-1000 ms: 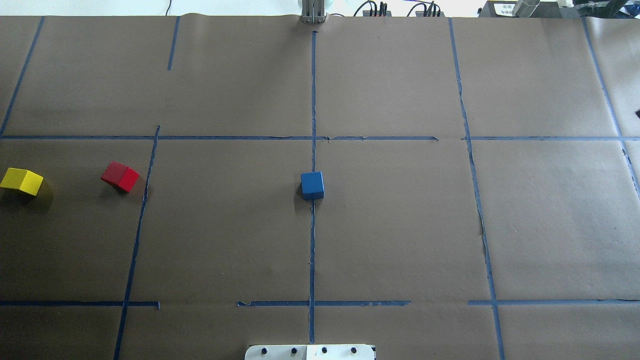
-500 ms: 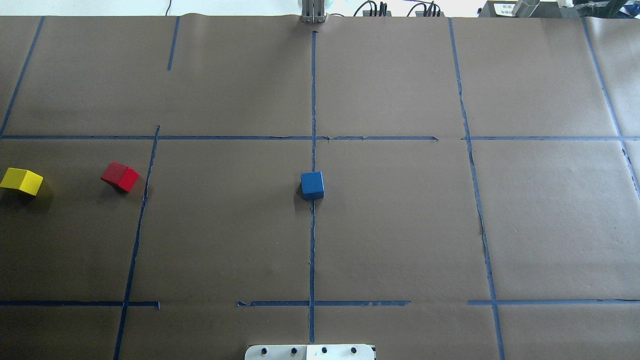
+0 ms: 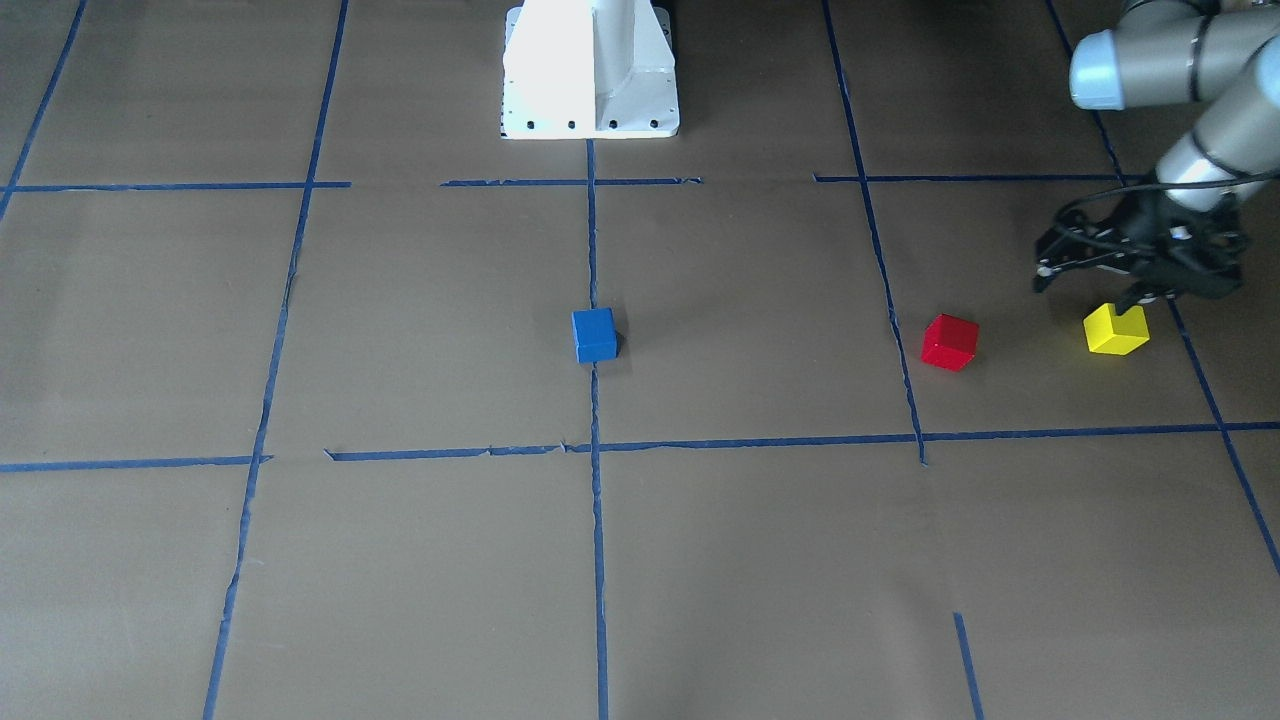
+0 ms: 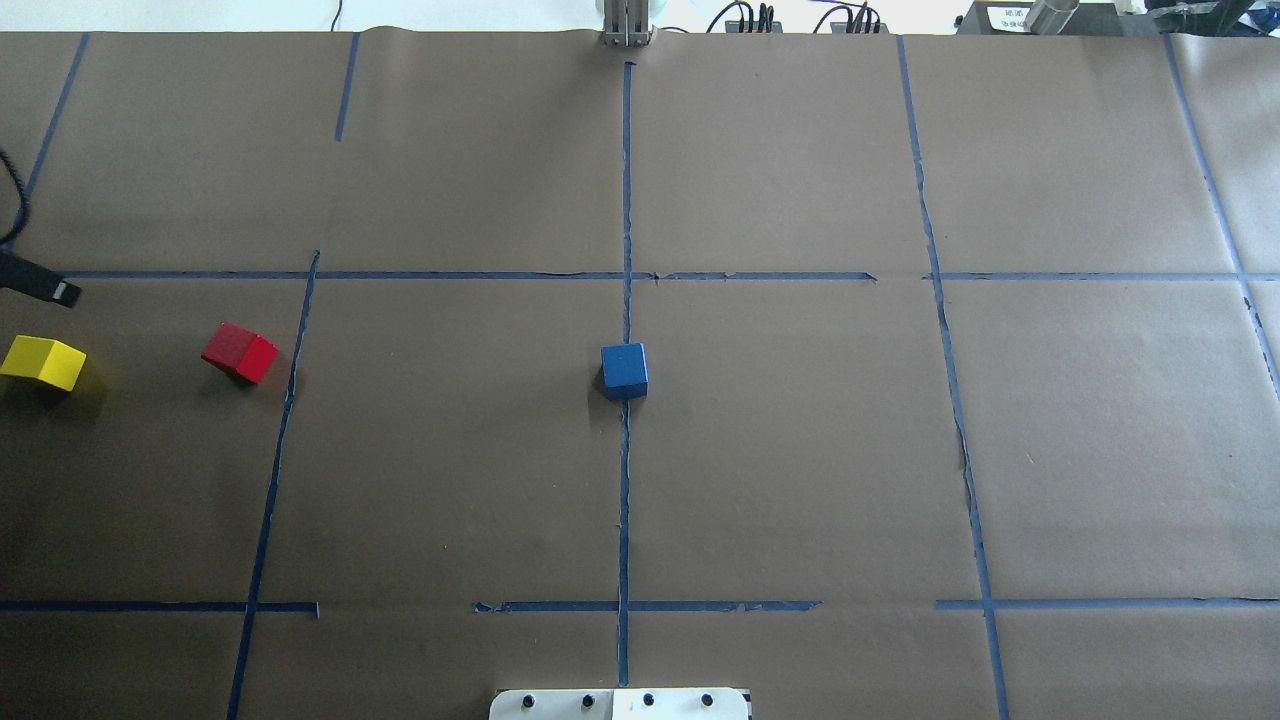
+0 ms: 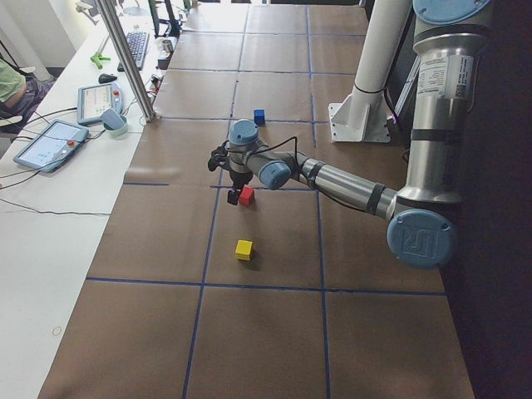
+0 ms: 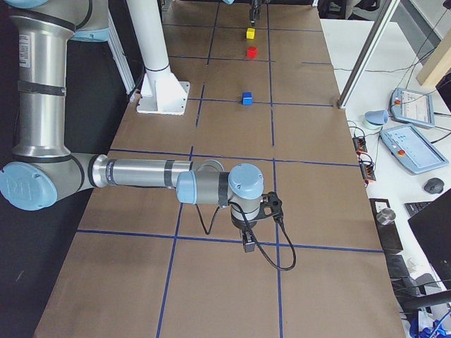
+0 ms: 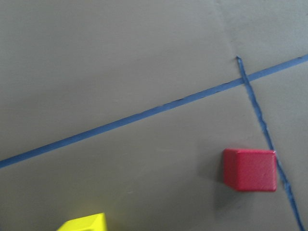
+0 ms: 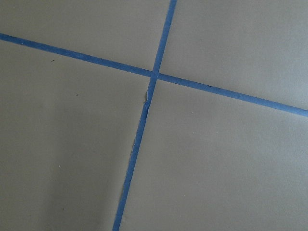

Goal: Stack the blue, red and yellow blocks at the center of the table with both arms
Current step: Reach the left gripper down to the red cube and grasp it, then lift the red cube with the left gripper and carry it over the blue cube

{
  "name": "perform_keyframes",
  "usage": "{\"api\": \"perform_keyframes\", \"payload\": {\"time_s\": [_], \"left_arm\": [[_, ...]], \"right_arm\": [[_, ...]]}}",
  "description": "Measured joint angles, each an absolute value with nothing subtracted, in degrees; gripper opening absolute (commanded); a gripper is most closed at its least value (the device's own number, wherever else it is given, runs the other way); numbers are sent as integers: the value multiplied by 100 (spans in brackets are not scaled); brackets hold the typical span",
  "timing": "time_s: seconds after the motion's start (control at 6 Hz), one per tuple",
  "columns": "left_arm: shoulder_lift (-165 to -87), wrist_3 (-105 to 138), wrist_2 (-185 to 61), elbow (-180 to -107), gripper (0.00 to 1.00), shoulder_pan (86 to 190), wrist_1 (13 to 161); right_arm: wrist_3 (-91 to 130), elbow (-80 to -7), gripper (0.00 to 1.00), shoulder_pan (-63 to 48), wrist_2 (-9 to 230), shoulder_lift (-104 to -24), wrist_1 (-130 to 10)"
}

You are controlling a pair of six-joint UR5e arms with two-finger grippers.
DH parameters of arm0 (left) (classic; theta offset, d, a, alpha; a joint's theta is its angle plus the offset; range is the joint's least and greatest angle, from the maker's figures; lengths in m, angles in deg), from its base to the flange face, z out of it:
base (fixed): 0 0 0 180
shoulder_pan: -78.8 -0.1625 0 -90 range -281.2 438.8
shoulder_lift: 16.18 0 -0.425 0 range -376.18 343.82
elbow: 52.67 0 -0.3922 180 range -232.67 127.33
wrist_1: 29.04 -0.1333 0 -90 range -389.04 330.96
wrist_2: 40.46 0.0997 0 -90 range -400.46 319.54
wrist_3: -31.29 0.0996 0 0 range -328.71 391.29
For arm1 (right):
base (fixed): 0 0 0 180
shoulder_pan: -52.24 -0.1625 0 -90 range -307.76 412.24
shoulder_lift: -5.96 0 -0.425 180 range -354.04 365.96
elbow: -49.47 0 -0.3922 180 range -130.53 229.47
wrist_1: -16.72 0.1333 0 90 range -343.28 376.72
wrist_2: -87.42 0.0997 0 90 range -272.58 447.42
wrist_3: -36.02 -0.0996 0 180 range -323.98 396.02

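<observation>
Jaws on the left gripper (image 3: 1090, 290) stand spread and empty, nothing between them. It hangs above the worktop (image 4: 800, 450) at the robot's far left, close by the yellow block (image 3: 1115, 329) and touching neither block. Its wrist view looks down on the red block (image 7: 250, 169) at lower right, with a corner of yellow at the bottom edge.

Right gripper (image 6: 248, 245): shows only in the side view, so I cannot tell whether its jaws are apart or together. It is over the worktop on the robot's right, well apart from all three blocks. Its wrist view shows only a tape crossing (image 8: 155, 73).

Blocks:
- Blue block (image 4: 624, 368) sits flat on the centre tape line (image 4: 625, 500), mid-worktop, alone, nothing on top.
- Red lies on the left side, just beside a tape line, turned askew to the grid.
- Yellow lies further left again, well inside the worktop's edge, also turned.

Step, as I judge it: blue serves as the base at centre, and the left arm is in the approach for the first pick. Stack not begun.

Next move calls for:
- Choosing red, if the task's order holds, though the jaws are nearer yellow.
- Centring the jaws over it and rotating the wrist to match its skewed faces.
- A straight descent, closing on two opposite sides.
- Then a carry to blue and a square set-down, so that a third block can sit on it.
</observation>
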State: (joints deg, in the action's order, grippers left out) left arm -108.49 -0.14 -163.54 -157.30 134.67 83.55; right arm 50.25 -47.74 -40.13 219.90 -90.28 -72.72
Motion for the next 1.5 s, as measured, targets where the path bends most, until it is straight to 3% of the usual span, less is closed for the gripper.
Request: {"api": "perform_keyframes", "payload": {"time_s": [1.0,1.17,1.33,1.5], "left_arm": [[-11413,-942,-15846,-14747,100,12551,8902],[-11458,-951,-15845,-14482,84,12523,9163],[-11526,-967,-15853,-14325,44,12509,9334],[-11573,-985,-15865,-14309,19,12510,9370]], "right_arm": [[5026,-4765,100,-4016,21998,-9072,-7267],[5026,-4765,100,-4014,21996,-9072,-7267],[5026,-4765,100,-4015,21996,-9072,-7267],[5029,-4765,100,-4016,21996,-9072,-7267]]}}
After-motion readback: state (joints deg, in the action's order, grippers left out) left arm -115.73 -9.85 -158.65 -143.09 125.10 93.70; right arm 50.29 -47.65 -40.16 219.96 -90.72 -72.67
